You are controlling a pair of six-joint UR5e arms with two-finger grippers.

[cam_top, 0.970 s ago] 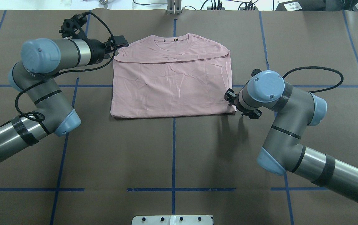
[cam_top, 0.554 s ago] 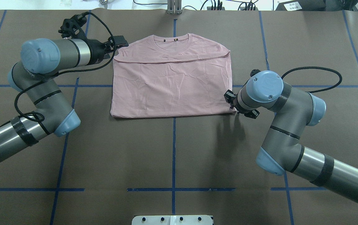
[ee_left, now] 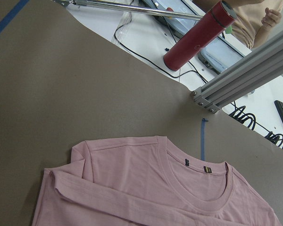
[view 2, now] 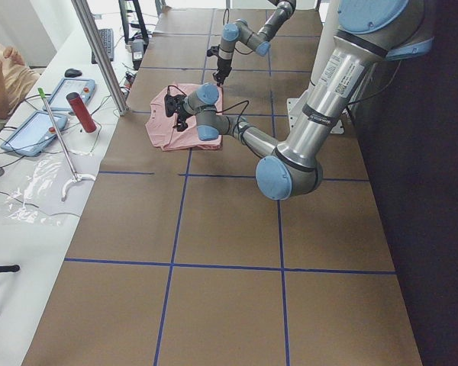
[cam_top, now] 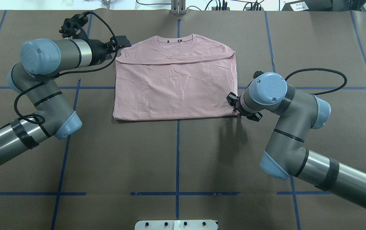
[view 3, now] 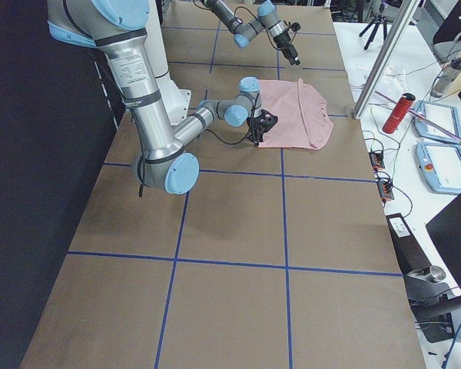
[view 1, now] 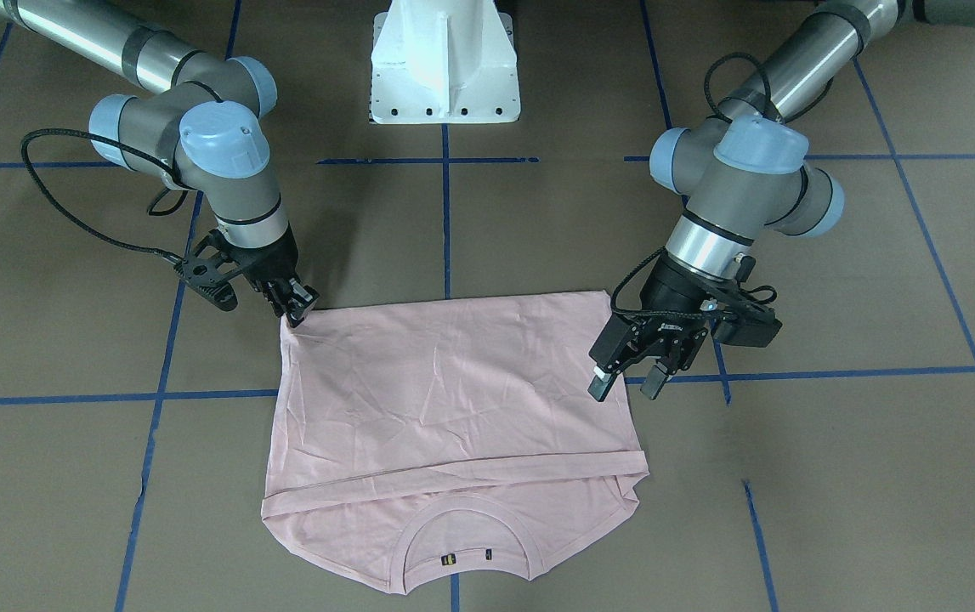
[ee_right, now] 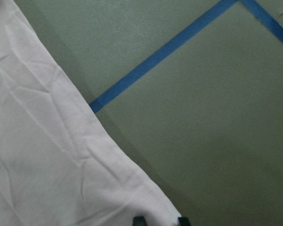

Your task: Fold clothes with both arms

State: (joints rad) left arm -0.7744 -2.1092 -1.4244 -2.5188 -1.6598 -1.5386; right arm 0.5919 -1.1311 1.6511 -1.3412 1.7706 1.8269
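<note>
The pale pink T-shirt (view 1: 453, 382) lies folded flat on the brown table, its ribbed neck (cam_top: 178, 40) on the far side from the robot. My right gripper (view 1: 296, 313) is down at the shirt's near corner. In the right wrist view its fingertips (ee_right: 140, 219) straddle that corner of the shirt (ee_right: 47, 155) and are closing on it. My left gripper (view 1: 627, 382) hangs open well above the shirt's side edge near the folded sleeve, with nothing between its fingers. The left wrist view shows the shirt's neck and sleeve (ee_left: 155, 188) but no fingers.
The white pedestal base (view 1: 444, 59) stands at the robot's side of the table. Blue tape lines (cam_top: 177, 153) cross the brown cover. Beyond the far edge are an aluminium post (ee_left: 240, 80), a red cylinder (ee_left: 198, 37), cables and tablets. A person (view 2: 4, 72) sits there.
My right arm has shifted slightly left, toward the shirt's corner. The left arm has barely moved. The shirt lies as before.
</note>
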